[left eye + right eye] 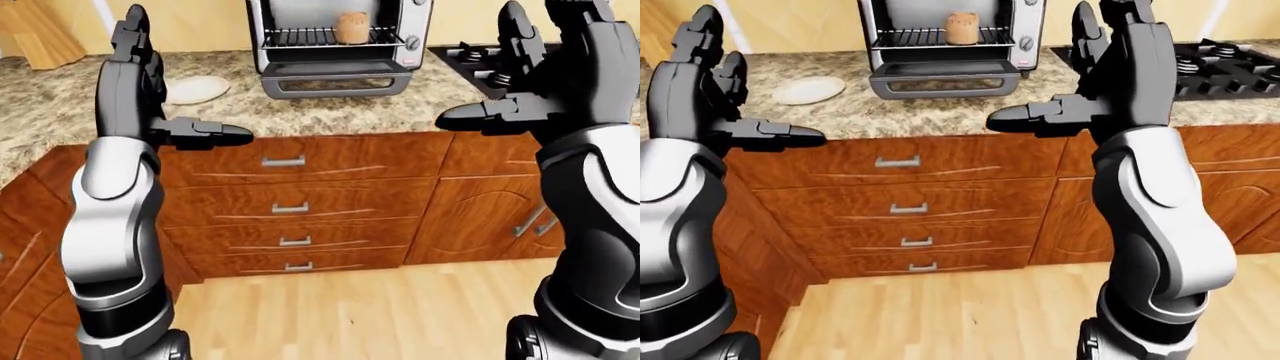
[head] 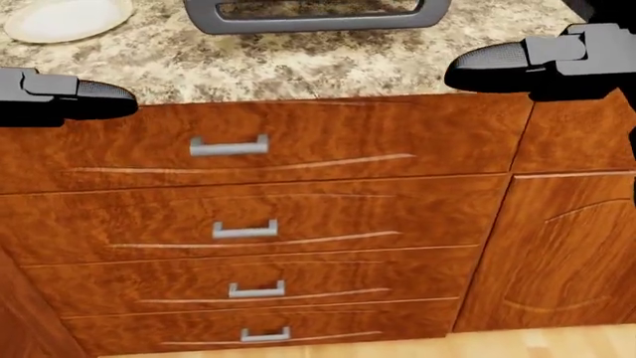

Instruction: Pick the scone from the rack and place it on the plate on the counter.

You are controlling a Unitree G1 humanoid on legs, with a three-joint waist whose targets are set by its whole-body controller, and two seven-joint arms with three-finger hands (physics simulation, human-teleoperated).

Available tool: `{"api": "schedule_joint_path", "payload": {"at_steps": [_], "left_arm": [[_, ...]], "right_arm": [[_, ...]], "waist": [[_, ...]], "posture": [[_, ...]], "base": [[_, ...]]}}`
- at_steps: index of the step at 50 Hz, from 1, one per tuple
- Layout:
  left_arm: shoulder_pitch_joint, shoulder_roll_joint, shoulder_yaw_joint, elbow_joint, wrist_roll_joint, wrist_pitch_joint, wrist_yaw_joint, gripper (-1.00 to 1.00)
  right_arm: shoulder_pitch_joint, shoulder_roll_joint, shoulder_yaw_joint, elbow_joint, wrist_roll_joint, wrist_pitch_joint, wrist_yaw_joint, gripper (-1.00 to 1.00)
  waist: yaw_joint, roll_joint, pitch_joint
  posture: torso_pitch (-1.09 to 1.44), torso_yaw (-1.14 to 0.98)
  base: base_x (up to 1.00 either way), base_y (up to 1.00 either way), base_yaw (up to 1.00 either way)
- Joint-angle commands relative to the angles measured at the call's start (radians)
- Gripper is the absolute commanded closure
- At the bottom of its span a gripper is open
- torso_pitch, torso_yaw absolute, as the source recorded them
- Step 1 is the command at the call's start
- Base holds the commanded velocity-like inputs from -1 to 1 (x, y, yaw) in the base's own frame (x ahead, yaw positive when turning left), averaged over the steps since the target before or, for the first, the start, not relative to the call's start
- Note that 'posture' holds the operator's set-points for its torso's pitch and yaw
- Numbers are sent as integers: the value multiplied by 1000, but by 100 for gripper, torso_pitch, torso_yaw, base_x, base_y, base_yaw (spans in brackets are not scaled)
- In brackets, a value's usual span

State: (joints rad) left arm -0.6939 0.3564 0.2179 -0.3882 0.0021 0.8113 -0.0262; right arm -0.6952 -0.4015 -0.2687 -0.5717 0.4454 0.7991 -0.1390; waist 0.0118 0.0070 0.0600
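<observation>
Tan scone (image 1: 351,28) sits on the toaster oven's rack (image 1: 330,37); white plate (image 1: 193,89) rests on the granite tabletop (image 1: 340,112). Left hand (image 1: 135,82) and right hand (image 1: 535,82) hover released, empty.
</observation>
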Motion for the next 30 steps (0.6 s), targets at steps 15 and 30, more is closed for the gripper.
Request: {"api": "schedule_joint_path", "payload": {"at_steps": [15,30], "left_arm": [[-31,20,9,-56,2,1,6,-100],[-30,24,12,-72,19,8,-5,-100]], "right_arm": [[-21,-11,-4,-15,-27,-33,3,-100],[-50,-30,-17,-45,-8,-4,-21,-100]], "waist": [[-34,-2,-20],[-13,5,-11]], "posture": [[0,0],[0,0]], "base": [[40,37,0],[19,12,0]]}}
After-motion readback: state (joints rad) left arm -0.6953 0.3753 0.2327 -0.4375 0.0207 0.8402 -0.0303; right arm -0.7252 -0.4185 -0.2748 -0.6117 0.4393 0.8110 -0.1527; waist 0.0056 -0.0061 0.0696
